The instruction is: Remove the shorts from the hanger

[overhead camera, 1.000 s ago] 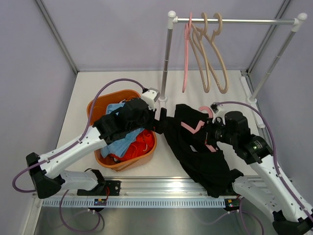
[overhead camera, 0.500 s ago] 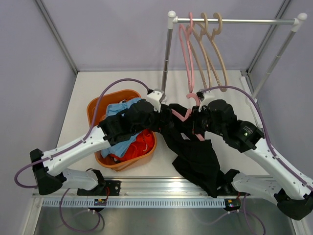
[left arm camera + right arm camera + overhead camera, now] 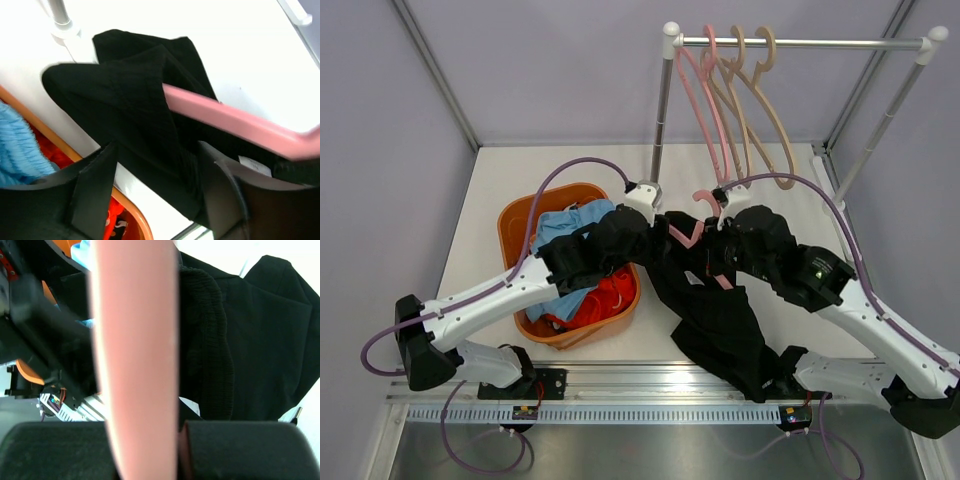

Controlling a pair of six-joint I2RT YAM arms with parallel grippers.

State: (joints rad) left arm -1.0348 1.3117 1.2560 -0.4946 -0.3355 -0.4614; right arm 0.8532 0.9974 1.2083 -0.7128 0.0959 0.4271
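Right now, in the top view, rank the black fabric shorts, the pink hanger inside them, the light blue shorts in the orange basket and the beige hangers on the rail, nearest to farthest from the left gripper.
1. Black shorts, right at the left gripper.
2. Pink hanger, just right of it.
3. Light blue shorts, off to its left.
4. Beige hangers, far upper right.

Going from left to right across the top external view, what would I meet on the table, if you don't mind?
Orange basket → black shorts on the pink hanger → the rack's right post.
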